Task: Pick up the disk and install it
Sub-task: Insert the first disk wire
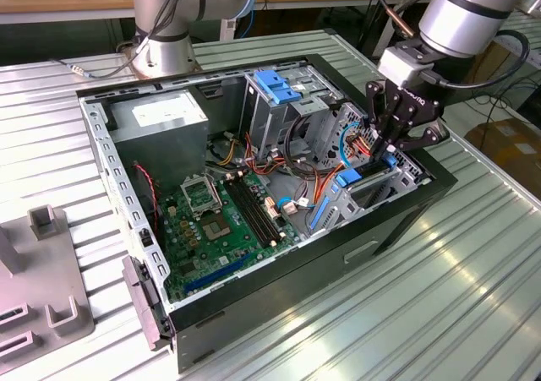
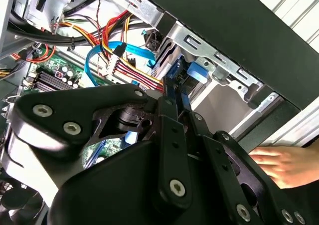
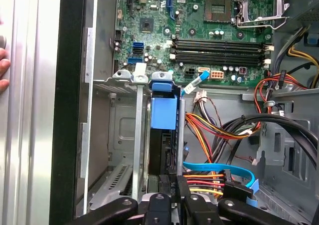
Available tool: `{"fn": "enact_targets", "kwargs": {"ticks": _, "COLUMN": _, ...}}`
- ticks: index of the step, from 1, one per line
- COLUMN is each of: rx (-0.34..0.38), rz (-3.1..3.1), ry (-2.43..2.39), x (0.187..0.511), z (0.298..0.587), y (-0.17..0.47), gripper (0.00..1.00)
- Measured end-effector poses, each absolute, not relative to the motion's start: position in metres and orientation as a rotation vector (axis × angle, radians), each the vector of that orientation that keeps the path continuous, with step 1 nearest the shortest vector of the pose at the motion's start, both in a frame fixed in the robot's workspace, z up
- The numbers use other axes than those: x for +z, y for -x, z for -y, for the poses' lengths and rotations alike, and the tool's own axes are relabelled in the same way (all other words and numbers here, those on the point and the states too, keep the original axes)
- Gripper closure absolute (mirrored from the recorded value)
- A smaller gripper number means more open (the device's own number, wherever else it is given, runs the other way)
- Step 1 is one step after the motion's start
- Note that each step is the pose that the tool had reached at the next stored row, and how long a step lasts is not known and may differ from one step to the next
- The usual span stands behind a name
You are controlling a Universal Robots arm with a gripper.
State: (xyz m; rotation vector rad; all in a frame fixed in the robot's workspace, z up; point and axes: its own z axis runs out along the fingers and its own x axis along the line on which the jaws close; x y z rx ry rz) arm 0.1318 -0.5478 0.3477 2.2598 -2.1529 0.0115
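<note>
On the ribbed metal worktop [image 1: 473, 296] I see the open computer case [image 1: 406, 220]; my claw [image 1: 390, 149] is clamped on the disk [image 3: 163, 112] (blue bracket), seated upright in the drive cage [image 3: 119, 135].

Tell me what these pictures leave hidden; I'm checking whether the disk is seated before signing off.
- Disk depth in the bay: in the first wrist view its lower end sits behind the gripper; in the exterior view the gripper covers it.
- Disk connectors: not visible in either wrist view.
- Hand: cut off by the edge in the second wrist view.
</note>
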Motion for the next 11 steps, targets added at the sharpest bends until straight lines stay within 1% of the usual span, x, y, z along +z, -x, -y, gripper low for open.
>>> {"fn": "enact_targets", "kwargs": {"ticks": 11, "rx": 0.011, "rz": 2.154, "ry": -2.259, "x": 0.3461, "z": 0.5495, "y": -0.1328, "gripper": 0.83}}
